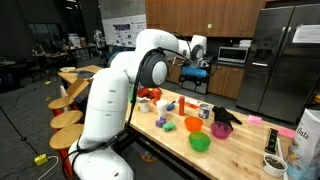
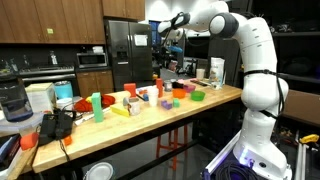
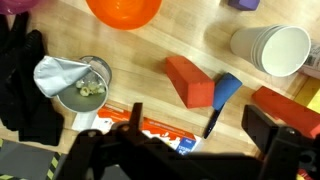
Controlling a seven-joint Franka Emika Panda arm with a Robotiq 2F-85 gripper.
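The block (image 3: 190, 82) is standing on the table (image 3: 140, 60), just left of a marker (image 3: 222, 100). Both are sitting beneath the gripper (image 3: 182, 138), which is hovering high, jaws spread wide and holding nothing. A cup (image 3: 270, 48) is standing to the right, and a bowl (image 3: 122, 10) is sitting farther off.

Orange bowl (image 3: 122, 10), red block (image 3: 190, 82), blue pen (image 3: 226, 92) — white cup (image 3: 272, 48), black cloth (image 3: 28, 90), a silvery tin (image 3: 101, 71) with a white wad (image 3: 55, 75) in it — and a pale table (image 3: 150, 45) streaked with wood grain.
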